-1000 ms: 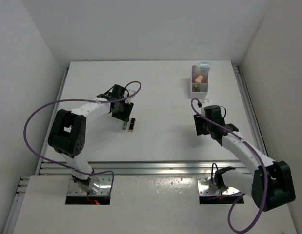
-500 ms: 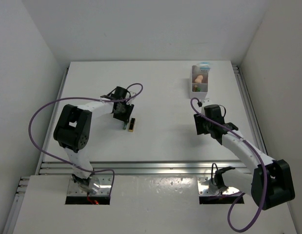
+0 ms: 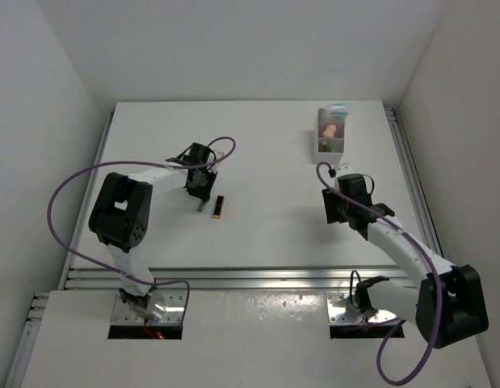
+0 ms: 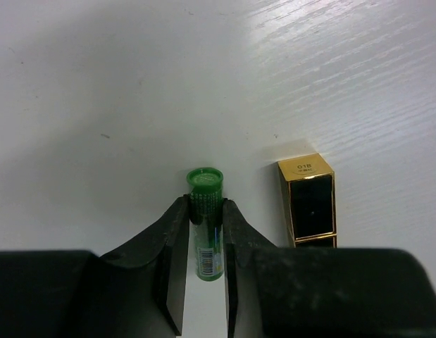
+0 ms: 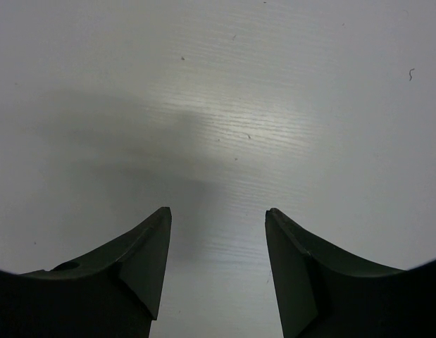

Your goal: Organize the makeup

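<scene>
The bench is a flat white panel with a faint brushed grain and a few small specks. Plain white walls enclose it at the far side and at both flanks. A metal rail runs along the near edge in front of the arm bases.

The left hand is at left of centre, clenched on the green tube. The tube lies on the bench between the fingers, cap end pointing away from the wrist. The lipstick, a black case with gold edges, lies just beside the tube on its right, parallel and apart from it.

The right hand hangs released over bare bench at right of centre, with nothing between the fingers.

The tray sits at the far right. It holds a sponge in the middle compartment, and a packet at the far end.
</scene>
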`<action>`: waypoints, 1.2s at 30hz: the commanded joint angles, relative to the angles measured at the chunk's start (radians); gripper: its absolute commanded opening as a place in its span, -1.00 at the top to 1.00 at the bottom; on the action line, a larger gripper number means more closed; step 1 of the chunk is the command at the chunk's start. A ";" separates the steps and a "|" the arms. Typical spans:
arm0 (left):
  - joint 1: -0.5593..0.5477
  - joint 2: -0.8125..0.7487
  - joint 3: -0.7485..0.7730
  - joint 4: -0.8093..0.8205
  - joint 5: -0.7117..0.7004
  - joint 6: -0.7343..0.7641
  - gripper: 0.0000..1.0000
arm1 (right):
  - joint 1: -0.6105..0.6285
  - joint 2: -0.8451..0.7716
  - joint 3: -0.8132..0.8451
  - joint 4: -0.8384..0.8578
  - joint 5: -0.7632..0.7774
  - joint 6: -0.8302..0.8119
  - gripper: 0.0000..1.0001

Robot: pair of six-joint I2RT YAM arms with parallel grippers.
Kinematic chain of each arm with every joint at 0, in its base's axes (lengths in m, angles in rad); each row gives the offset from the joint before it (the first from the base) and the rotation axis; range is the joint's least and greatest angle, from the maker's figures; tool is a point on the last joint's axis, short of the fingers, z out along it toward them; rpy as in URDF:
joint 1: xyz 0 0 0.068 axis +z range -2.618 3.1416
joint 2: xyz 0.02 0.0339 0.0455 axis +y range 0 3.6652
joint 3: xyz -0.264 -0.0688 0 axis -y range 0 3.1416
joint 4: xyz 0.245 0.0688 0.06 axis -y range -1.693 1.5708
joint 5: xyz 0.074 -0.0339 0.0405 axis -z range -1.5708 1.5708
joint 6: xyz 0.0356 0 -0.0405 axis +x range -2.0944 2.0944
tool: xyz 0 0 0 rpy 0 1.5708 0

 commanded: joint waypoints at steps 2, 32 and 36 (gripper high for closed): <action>0.026 0.001 0.104 0.047 -0.031 0.041 1.00 | -0.010 -0.039 0.029 0.005 0.047 0.044 -0.13; -0.412 0.890 1.158 1.474 0.209 0.046 1.00 | -0.194 -0.455 -0.039 -0.444 0.178 0.175 -0.11; -0.412 0.942 1.158 1.483 0.195 0.035 1.00 | -0.197 -0.434 0.013 -0.484 0.161 0.158 -0.11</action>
